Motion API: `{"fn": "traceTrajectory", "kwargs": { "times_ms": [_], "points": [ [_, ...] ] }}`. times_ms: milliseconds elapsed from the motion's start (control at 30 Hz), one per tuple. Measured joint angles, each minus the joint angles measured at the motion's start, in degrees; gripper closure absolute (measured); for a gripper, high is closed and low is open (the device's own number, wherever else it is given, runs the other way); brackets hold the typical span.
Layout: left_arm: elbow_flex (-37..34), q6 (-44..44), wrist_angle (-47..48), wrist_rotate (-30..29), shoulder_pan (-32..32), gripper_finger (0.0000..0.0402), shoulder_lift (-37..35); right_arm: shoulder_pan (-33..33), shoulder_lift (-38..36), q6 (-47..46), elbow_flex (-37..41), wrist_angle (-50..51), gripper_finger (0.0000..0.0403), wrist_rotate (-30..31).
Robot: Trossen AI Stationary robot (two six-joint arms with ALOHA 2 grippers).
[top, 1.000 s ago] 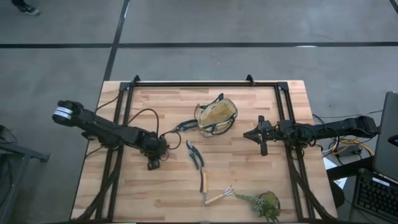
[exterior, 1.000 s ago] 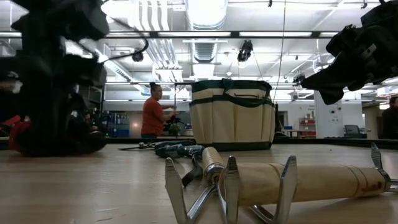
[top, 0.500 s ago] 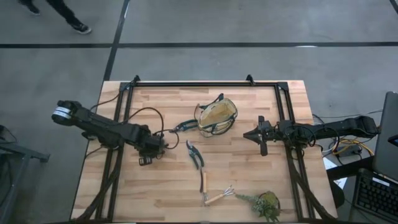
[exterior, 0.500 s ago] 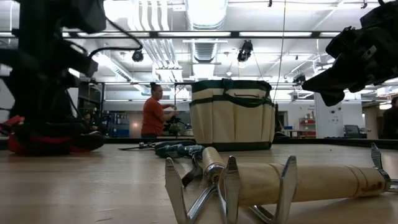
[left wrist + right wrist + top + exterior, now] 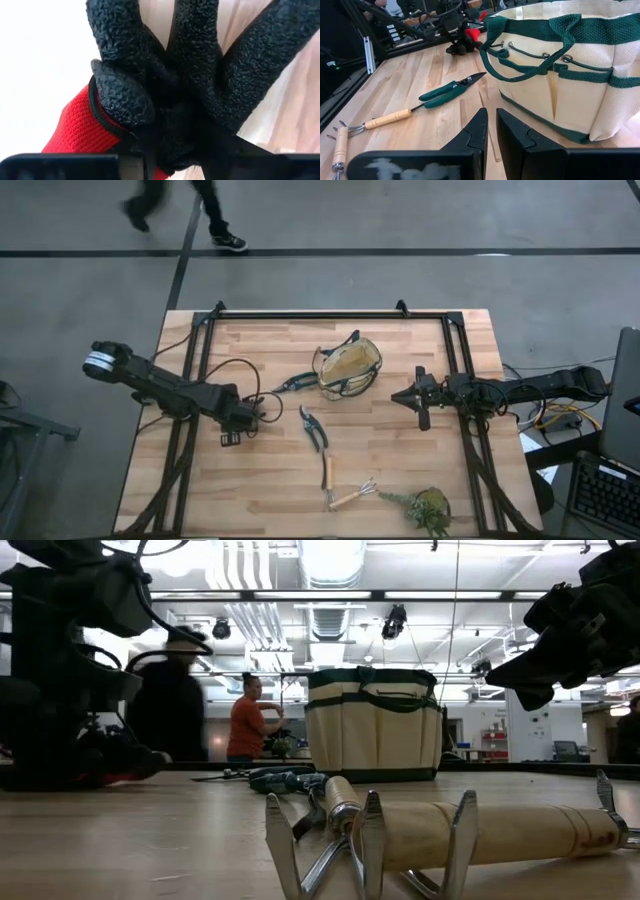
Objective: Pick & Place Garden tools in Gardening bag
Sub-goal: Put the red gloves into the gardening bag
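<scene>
The red-and-black glove point(image 5: 165, 75) fills my left wrist view; it also shows in the low view point(image 5: 118, 772) and the right wrist view point(image 5: 464, 44). My left gripper point(image 5: 248, 420) is shut on it, left of the tan gardening bag point(image 5: 350, 367), which stands upright on its base. One pair of pruning shears point(image 5: 313, 428) lies mid-table, and another point(image 5: 295, 383) lies against the bag's left side. Two wooden-handled fork tools point(image 5: 327, 475) point(image 5: 352, 497) lie near the front edge. My right gripper point(image 5: 414, 398) is shut and empty, right of the bag. My left gripper holds the glove where its black textured fingers meet the palm point(image 5: 165, 135). The glove itself hides the pads. The black fingers splay away from the gripper and the red cuff point(image 5: 75, 125) sits to one side. The glove sits low at the table; whether it touches I cannot tell.
A green leafy plant clump point(image 5: 425, 508) lies at the front right corner. A black frame point(image 5: 320, 315) runs along the table's back and sides. People walk on the floor beyond the far edge point(image 5: 180, 205). Bare wood lies at the front left.
My left gripper has turned at its wrist while holding the glove, staying low and moving a little further left of the bag; the glove has swung round with it. My right arm has kept still.
</scene>
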State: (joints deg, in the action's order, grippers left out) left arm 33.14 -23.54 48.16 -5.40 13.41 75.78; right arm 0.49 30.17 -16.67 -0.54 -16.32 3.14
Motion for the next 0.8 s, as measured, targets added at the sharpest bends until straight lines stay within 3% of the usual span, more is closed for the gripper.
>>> {"fn": "traceTrajectory", "kwargs": {
  "times_ms": [100,300,800],
  "points": [
    [-0.58,-2.35,-0.76,-0.86,-0.02,0.0303,0.49,0.00,0.00,0.07,0.00,-0.06,0.0369,0.02],
    [0.25,-4.04,-1.35,-1.61,-0.06,0.0389,0.75,0.00,0.07,0.11,0.00,-0.07,0.0369,0.02],
    [14.38,-0.66,1.84,-9.43,-0.14,0.0400,0.89,0.00,0.04,0.13,0.00,-0.06,0.0369,0.02]
  ]
}}
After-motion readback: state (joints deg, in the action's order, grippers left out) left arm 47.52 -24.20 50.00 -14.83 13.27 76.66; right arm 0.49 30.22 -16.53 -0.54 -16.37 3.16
